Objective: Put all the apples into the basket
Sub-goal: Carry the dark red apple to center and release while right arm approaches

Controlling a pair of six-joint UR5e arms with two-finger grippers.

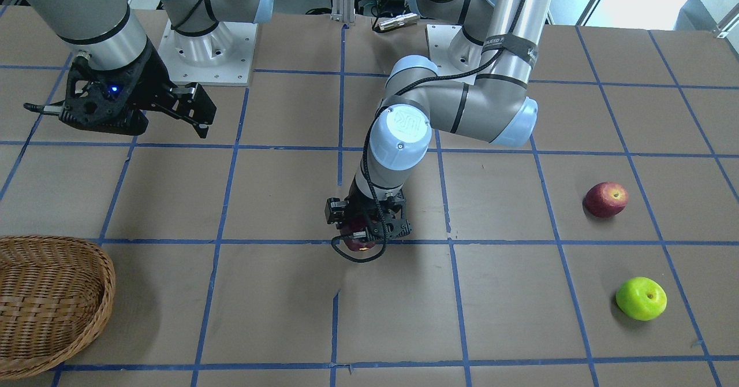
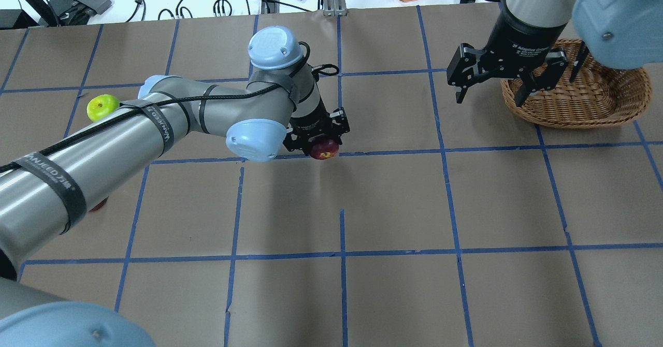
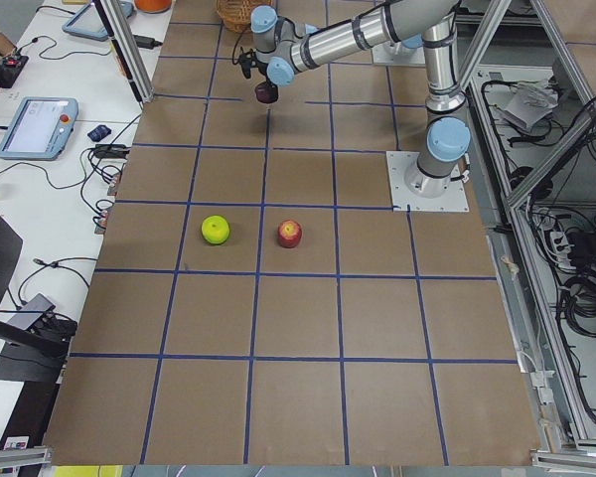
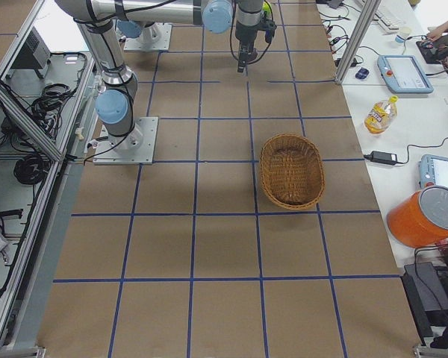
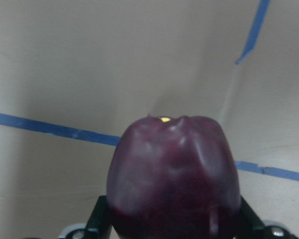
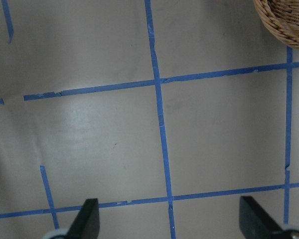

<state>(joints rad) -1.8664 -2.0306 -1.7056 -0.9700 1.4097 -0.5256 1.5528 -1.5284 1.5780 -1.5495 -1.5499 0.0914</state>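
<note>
Three apples, none in the basket (image 1: 108, 286). Maroon apple (image 2: 324, 149) is clamped in the left gripper (image 1: 365, 235), jaws closed on its sides, stem end facing away from the wrist camera. It hangs over a blue tape line (image 2: 393, 153) about midway along the worktop (image 2: 393, 207), between the basket and the other two apples. From the side view it looks clear of the surface.

Red apple (image 1: 605, 200) with a yellowish stem end and green apple (image 1: 641, 298) sit on the worktop toward the robot's left end, near each other but apart. The green one is closer to the operator-side edge, the red one closer to the robot-side edge.

The wicker basket sits on the robot's right side, near the operator-side edge, nothing visible in it.

Right gripper (image 2: 489, 97) hovers above the worktop just beside the basket, on the side facing the middle. Its jaws are spread wide, holding nothing, only bare worktop and tape between them in its wrist view.
</note>
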